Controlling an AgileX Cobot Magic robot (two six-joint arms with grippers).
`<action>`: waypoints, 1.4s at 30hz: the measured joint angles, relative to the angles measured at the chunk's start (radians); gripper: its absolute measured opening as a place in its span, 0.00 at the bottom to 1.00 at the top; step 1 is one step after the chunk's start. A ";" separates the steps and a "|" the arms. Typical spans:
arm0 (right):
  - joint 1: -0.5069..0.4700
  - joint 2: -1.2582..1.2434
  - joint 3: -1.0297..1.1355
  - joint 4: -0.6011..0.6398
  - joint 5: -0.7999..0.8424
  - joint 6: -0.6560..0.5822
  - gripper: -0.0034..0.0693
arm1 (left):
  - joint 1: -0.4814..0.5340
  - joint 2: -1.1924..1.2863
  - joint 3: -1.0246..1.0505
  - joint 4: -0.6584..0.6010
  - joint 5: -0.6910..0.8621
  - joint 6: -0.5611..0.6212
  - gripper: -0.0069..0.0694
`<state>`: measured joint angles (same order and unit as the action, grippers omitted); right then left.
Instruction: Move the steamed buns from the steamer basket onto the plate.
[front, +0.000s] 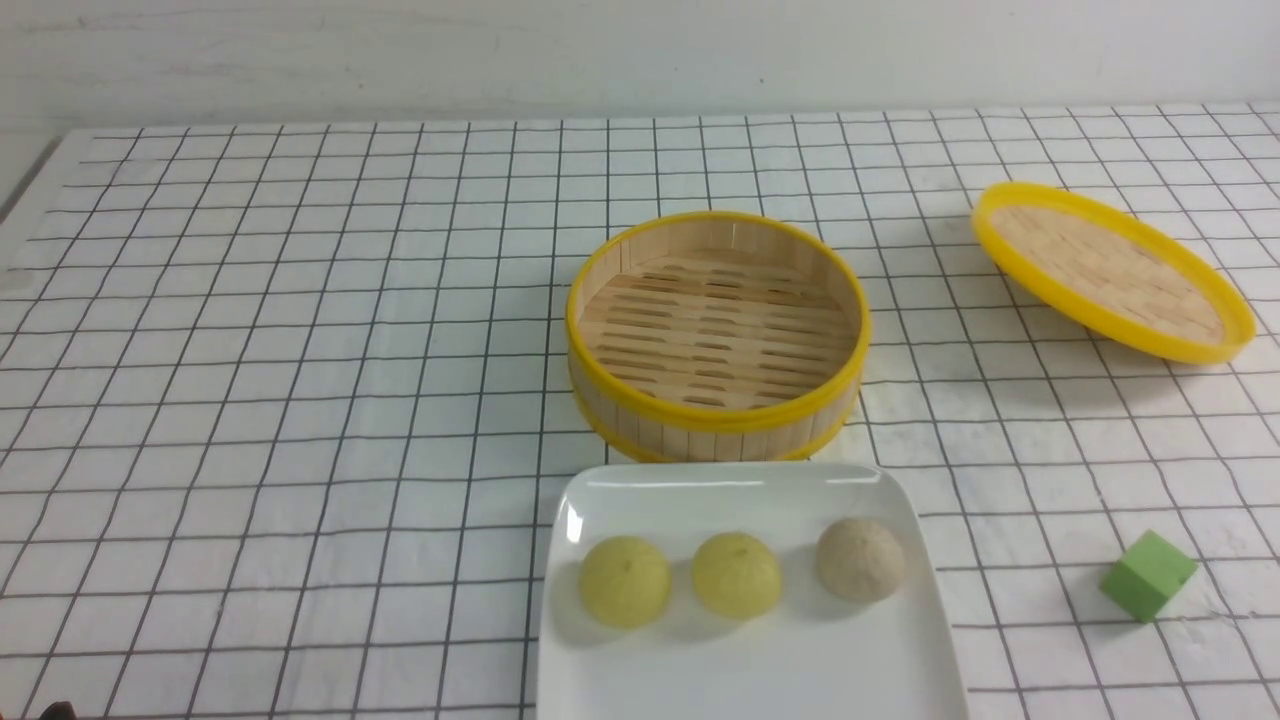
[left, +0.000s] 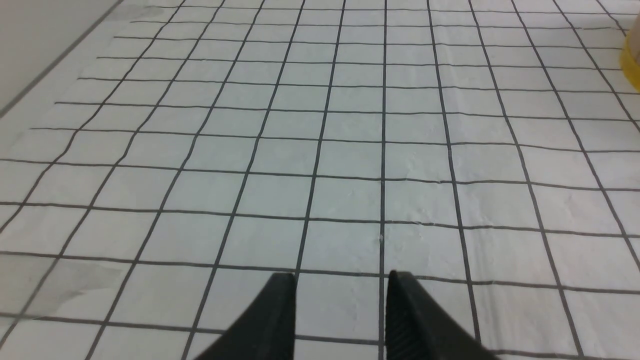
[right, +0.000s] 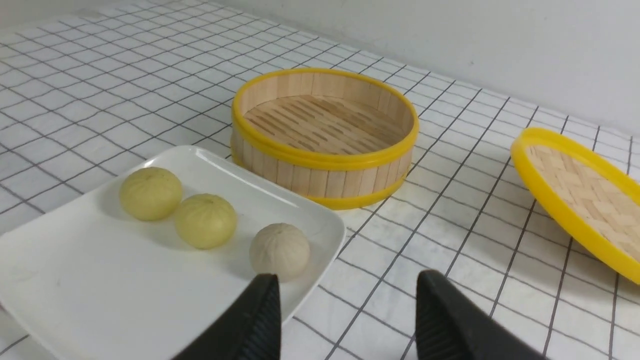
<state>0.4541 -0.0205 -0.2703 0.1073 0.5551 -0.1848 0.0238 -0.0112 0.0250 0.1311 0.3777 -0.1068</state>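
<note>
Three steamed buns lie in a row on the white square plate (front: 750, 660): two pale yellow buns (front: 624, 580) (front: 736, 574) and a beige-white bun (front: 860, 559). The bamboo steamer basket (front: 716, 335) stands just behind the plate with nothing inside. In the right wrist view the same buns (right: 150, 193) (right: 205, 220) (right: 279, 250) sit on the plate (right: 100, 295) near the basket (right: 324, 136). My right gripper (right: 347, 282) is open, well short of the beige bun, holding nothing. My left gripper (left: 341, 280) is open over bare gridded cloth. Neither gripper appears in the front view.
The shallow yellow-rimmed woven lid (front: 1110, 270) rests tilted at the back right, also seen in the right wrist view as the lid (right: 580, 195). A green cube (front: 1148, 574) lies right of the plate. The wall runs along the table's far edge.
</note>
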 joint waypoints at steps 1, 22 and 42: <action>-0.005 0.000 0.039 -0.004 -0.042 0.000 0.57 | 0.000 0.000 0.000 0.000 0.001 0.000 0.46; -0.493 0.000 0.266 0.046 -0.087 0.015 0.57 | 0.000 0.000 -0.001 0.012 0.001 0.000 0.46; -0.560 0.000 0.285 0.092 -0.132 0.019 0.57 | 0.000 0.000 -0.002 0.015 0.007 0.000 0.46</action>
<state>-0.1059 -0.0205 0.0148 0.1997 0.4232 -0.1658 0.0238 -0.0112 0.0231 0.1462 0.3848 -0.1068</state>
